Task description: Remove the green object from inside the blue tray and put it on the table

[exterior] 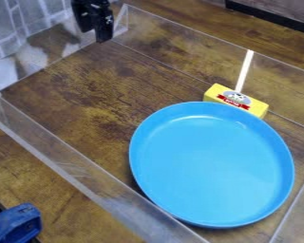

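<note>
The blue tray [212, 166] lies at the right of the table [98, 104], and its inside is bare. No green object shows in this view. My gripper [96, 32] hangs at the far left back corner, pointing down, well away from the tray. Its dark fingers [104, 28] stand apart, and I see nothing between them. The upper part of the gripper is cut off by the top edge of the picture.
A small yellow block [236, 100] sits on the table just behind the tray's rim. Clear acrylic walls [66, 166] border the table at the front, left and back. A blue object [12, 226] lies outside the front wall at the bottom left.
</note>
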{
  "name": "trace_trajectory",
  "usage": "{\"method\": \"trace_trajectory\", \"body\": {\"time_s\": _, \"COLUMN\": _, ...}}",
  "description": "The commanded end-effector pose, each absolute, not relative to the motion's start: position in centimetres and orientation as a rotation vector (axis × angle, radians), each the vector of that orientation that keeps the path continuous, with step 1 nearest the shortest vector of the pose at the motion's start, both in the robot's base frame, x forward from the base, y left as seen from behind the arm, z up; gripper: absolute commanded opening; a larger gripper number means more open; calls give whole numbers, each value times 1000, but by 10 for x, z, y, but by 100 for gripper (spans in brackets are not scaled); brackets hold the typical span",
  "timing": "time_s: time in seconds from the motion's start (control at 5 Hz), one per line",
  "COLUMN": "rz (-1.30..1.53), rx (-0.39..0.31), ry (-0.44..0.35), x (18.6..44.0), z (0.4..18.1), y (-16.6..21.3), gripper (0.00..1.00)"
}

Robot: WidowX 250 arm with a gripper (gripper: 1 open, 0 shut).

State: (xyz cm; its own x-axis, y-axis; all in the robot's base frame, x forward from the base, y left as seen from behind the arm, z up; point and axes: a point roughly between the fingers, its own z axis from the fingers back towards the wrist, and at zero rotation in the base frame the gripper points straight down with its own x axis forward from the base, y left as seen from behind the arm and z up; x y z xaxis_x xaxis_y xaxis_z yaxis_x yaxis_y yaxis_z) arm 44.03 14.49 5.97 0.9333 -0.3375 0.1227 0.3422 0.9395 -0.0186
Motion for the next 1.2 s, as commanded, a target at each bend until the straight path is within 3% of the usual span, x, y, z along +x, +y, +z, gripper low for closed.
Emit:
{"method": "trace_trajectory", "body": {"time_s": 0.0, "rz": -440, "rx": 7, "ry": -211, "x": 449, "z": 89, "y": 155, "gripper": 100}}
{"method": "trace_trajectory", "body": {"time_s": 0.2, "rz": -543, "rx": 1, "ry": -220, "x": 447, "z": 81, "y": 152, "gripper": 100}}
{"method": "trace_trajectory", "body": {"time_s": 0.4, "rz": -553, "rx": 3, "ry": -231, "x": 445, "z": 68, "y": 153, "gripper": 0}}
{"method": "trace_trajectory", "body": {"time_s": 0.6, "rz": -557, "rx": 4, "ry": -246, "x": 445, "z": 59, "y": 151, "gripper": 100}}
{"method": "trace_trajectory", "body": {"time_s": 1.0, "rz": -533, "rx": 8, "ry": -266, "x": 444, "z": 55, "y": 148, "gripper": 100}}
